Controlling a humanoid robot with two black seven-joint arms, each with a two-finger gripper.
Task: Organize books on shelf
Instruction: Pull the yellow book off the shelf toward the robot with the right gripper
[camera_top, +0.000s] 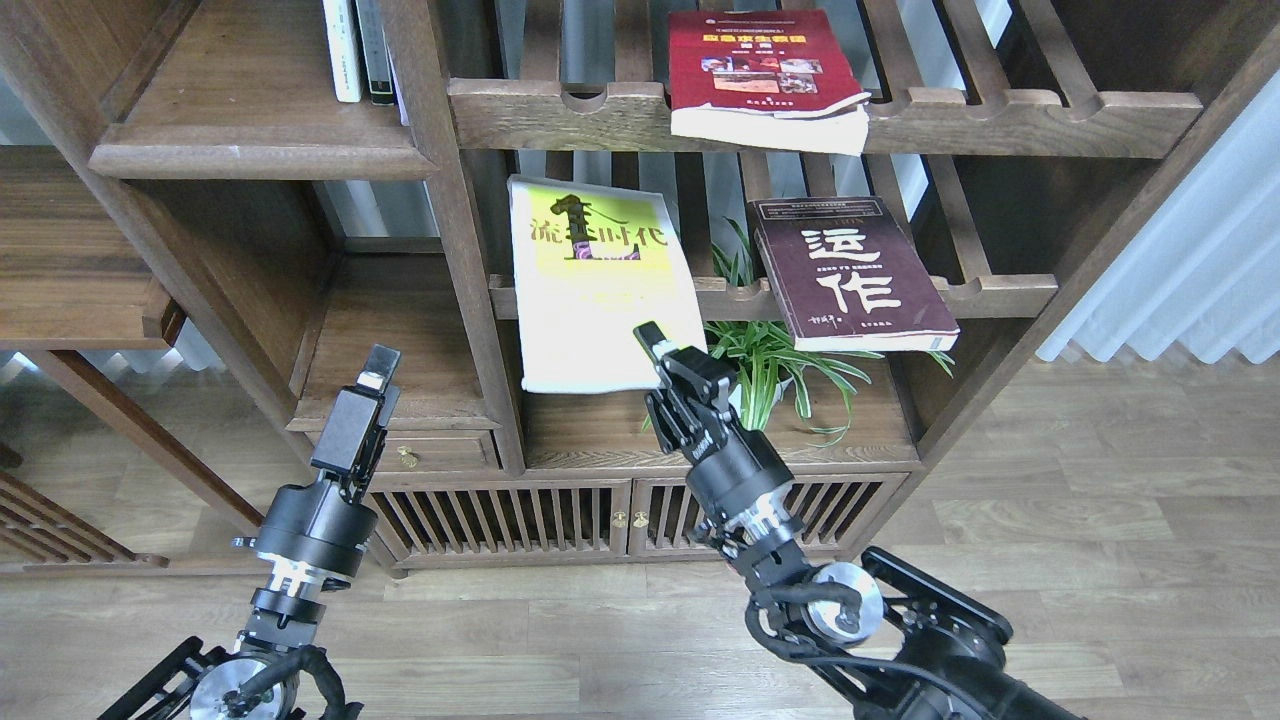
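My right gripper (655, 348) is shut on the lower right corner of the lime-yellow book (595, 285), which hangs in front of the middle slatted rack, clear of its rail. The dark maroon book (850, 272) lies on that rack to the right and juts over the front rail. On the upper slatted rack the red book (760, 68) lies flat, also overhanging. The shelf (250, 150), a solid board with a rounded lip, is at the upper left. My left gripper (375, 368) points up below it, seen edge-on and holding nothing.
Thin white and dark upright books (358, 50) stand at the shelf's right end against a post (440, 200). A green plant (775, 365) sits under the middle rack, just right of my right gripper. A drawer top (400, 330) and slatted cabinet doors (500, 520) lie lower.
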